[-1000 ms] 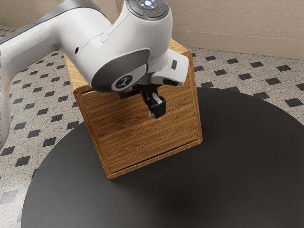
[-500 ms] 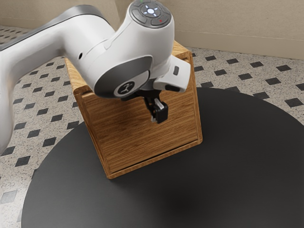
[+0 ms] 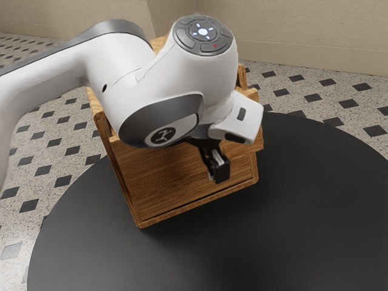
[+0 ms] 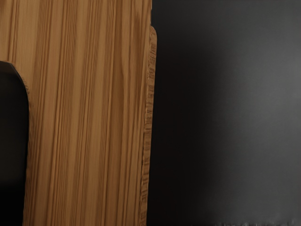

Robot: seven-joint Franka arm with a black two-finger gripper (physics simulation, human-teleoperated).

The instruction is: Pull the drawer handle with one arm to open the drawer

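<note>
Exterior view: the arm (image 3: 91,66) enters from the upper left of the frame and bends down over a wooden cabinet (image 3: 170,182) standing on a round black table (image 3: 291,230). The cabinet sits at centre frame, turned at an angle, near the table's rim towards the exterior view's left. The hand's white housing covers most of the cabinet's top and upper front.

Gripper (image 3: 218,168): points down against the cabinet's front face, just below the housing, right of centre. Whether the claw is released or clenched cannot be told; the handle is hidden behind the hand.

Drawer (image 3: 257,128): the upper one. Its corner stands out past the cabinet's front edge on the exterior view's right, so it is partly open. The lower front lies flush.

Wrist view: a wood panel (image 4: 89,117) with lengthwise grain fills the left half, its layered edge (image 4: 147,141) running down the middle, with black tabletop (image 4: 225,117) beyond it.

Tiled floor (image 3: 36,157) surrounds the table.
</note>
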